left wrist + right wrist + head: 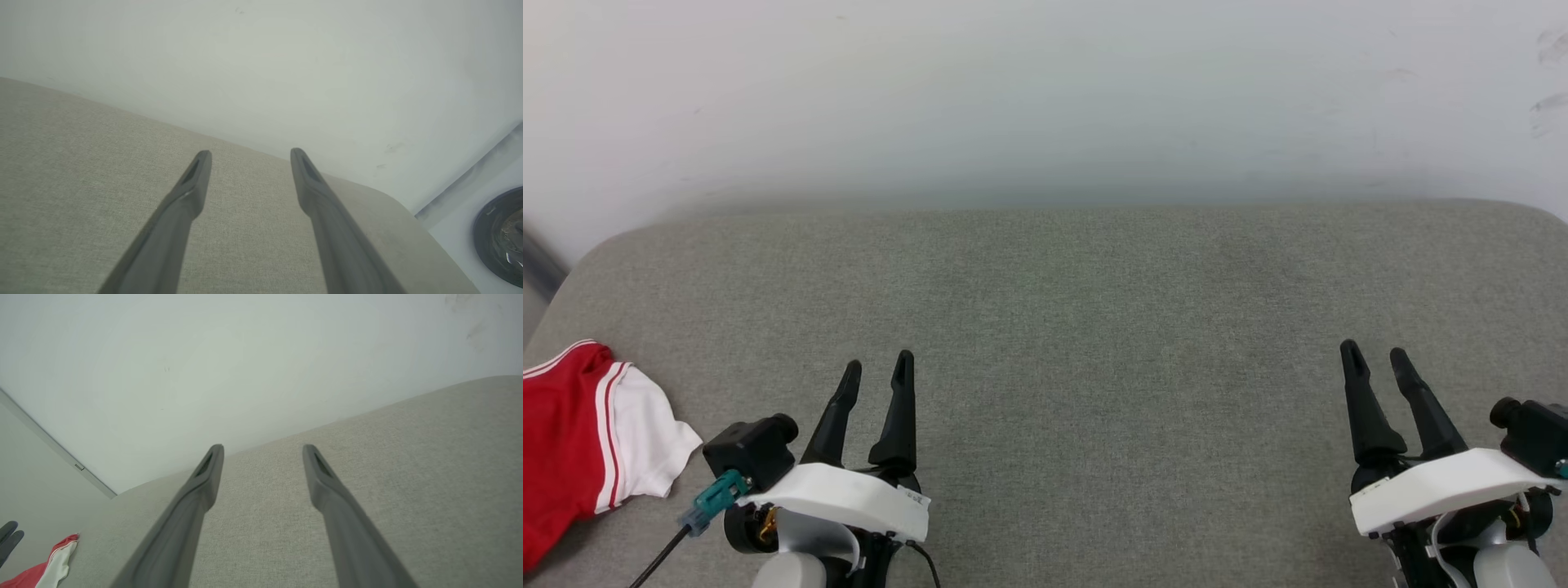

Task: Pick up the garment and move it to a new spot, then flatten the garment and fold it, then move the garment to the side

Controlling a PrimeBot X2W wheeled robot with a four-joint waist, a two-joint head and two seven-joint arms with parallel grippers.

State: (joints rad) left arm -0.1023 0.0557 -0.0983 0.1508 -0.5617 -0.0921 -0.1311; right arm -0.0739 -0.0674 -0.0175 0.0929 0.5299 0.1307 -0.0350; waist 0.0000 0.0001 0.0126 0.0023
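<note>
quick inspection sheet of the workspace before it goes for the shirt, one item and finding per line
surface: grey fabric pad, rounded corners, smooth
job's things: red jersey T-shirt with a white sleeve, lying at the pad's left edge, partly cut off in the head view
clutter: nothing seen
grippers: left gripper and right gripper open, empty, apart from the shirt
cables: black cable with teal plug at the left wrist
surroundings: white wall, scuffed at right; dark round object beyond the pad, unclear what
</note>
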